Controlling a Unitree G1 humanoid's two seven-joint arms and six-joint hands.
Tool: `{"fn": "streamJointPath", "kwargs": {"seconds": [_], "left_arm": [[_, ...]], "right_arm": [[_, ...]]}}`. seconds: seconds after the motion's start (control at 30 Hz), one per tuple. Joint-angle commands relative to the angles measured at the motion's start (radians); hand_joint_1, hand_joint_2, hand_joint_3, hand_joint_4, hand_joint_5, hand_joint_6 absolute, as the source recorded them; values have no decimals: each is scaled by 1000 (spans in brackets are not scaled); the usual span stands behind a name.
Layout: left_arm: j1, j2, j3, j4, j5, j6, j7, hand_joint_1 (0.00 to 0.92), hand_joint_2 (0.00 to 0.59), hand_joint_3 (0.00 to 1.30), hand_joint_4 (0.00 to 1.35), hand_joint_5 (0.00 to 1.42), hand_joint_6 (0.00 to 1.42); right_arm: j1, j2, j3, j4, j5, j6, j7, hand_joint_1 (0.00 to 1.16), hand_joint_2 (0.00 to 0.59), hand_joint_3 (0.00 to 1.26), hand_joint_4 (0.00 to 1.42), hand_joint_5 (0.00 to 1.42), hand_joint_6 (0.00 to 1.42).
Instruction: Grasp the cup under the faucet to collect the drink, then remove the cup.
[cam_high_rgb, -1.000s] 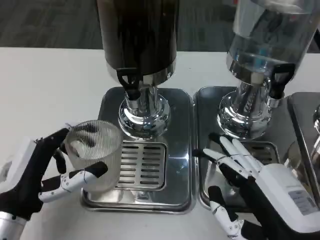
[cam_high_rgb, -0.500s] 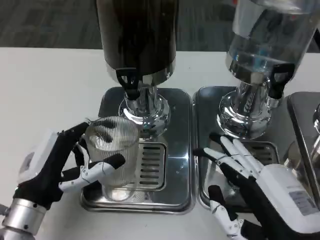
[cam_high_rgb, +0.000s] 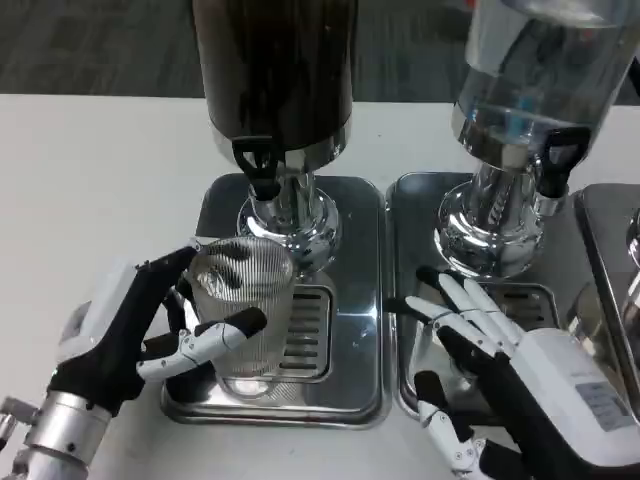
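On my feed the left robot hand (cam_high_rgb: 150, 325) grips the ribbed clear cup (cam_high_rgb: 243, 305), thumb across the front of the glass and fingers wrapped round its far side. The cup stands upright over the left edge of the slotted grate (cam_high_rgb: 295, 335) on the left drip tray (cam_high_rgb: 350, 300), just in front of and slightly left of the dark dispenser (cam_high_rgb: 275, 70). That dispenser's black faucet (cam_high_rgb: 258, 165) hangs above and a little behind the cup's rim; I cannot tell whether the spout lines up with the mouth of the cup. The cup looks empty, and I see no stream running.

My right robot hand (cam_high_rgb: 505, 375) holds nothing; its fingers are spread and point forward over the second drip tray (cam_high_rgb: 415, 260), in front of the chrome base of the clear dispenser (cam_high_rgb: 545, 60), with its own black faucet (cam_high_rgb: 558, 155) off to the right. Both trays sit on the white worktop (cam_high_rgb: 100, 180).
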Motion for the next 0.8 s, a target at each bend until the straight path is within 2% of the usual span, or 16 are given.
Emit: {"fn": "streamJointPath", "kwargs": {"seconds": [0.03, 0.63, 0.8], "left_arm": [[-39, -13, -10, 14, 10, 1, 0, 235, 118, 466, 553, 827, 1074], [-150, -47, -64, 181, 58, 44, 32, 235, 118, 430, 520, 800, 1035], [-166, -29, -67, 223, 42, 28, 32, 235, 118, 429, 517, 799, 1034]], "right_arm": [[1, 1, 1, -19, 0, 6, 4, 436, 586, 200, 30, 4, 129], [6, 6, 10, -15, 1, 11, 1, 437, 586, 203, 34, 4, 129], [-12, 34, 43, -23, -25, 40, 5, 437, 586, 207, 34, 4, 129]]}}
